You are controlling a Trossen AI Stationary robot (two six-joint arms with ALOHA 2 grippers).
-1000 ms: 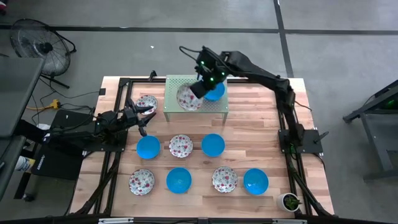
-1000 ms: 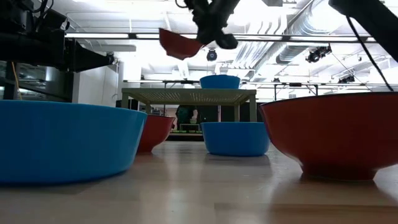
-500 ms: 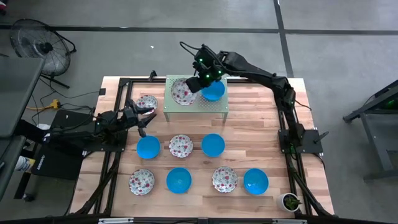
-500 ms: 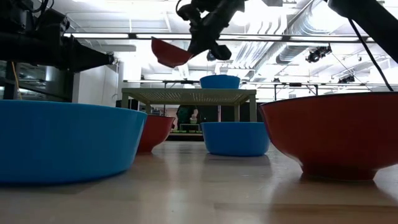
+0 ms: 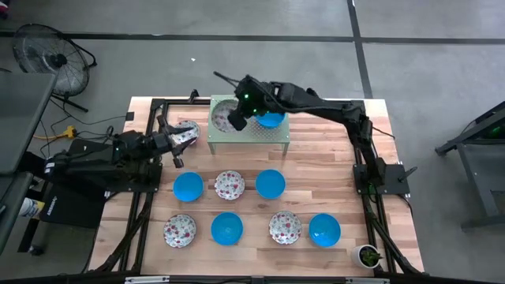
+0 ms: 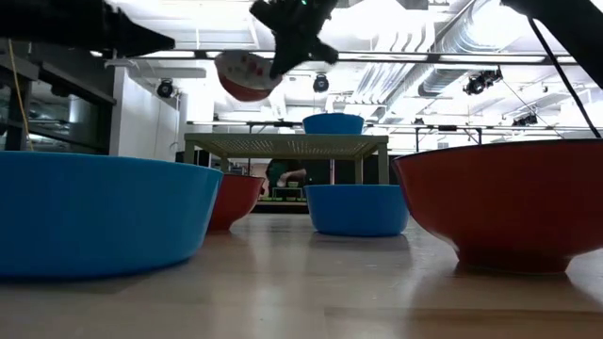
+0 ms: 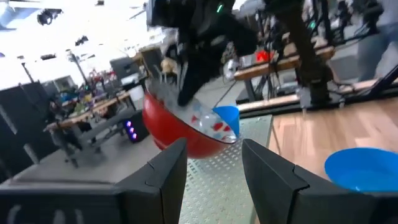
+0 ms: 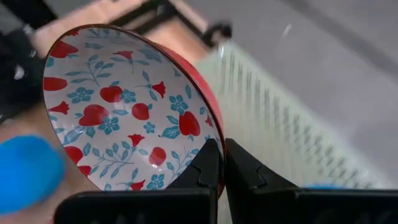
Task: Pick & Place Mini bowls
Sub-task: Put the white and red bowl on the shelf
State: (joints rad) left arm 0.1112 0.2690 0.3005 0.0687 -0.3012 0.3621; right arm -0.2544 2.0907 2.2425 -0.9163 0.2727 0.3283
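Right gripper (image 5: 240,111) is at upper centre of the high view, over the left half of the pale green perforated metal rack (image 5: 272,134). Its fingers are clenched on the rim of a small round bowl, red outside and white inside with red and blue flowers (image 8: 124,112). In the low view this held bowl (image 6: 243,75) hangs tilted in the air, clear above the rack top (image 6: 287,144).

A solid bright blue round bowl (image 5: 271,120) sits on the right part of the rack top, just beside the gripper.

Left gripper (image 5: 175,146) is at left of centre in the high view, near the table's left edge, just beside a floral-speckled white bowl (image 5: 186,132) that lies left of the rack. Its fingers (image 7: 165,180) stand apart, released, with nothing between them.

On the light wooden slat table (image 5: 331,166), middle row, left to right: blue bowl (image 5: 188,187), floral bowl (image 5: 230,185), blue bowl (image 5: 270,183). Lower row: floral bowl (image 5: 179,231), blue bowl (image 5: 226,229), floral bowl (image 5: 285,227), blue bowl (image 5: 324,229). All stand apart from each other.
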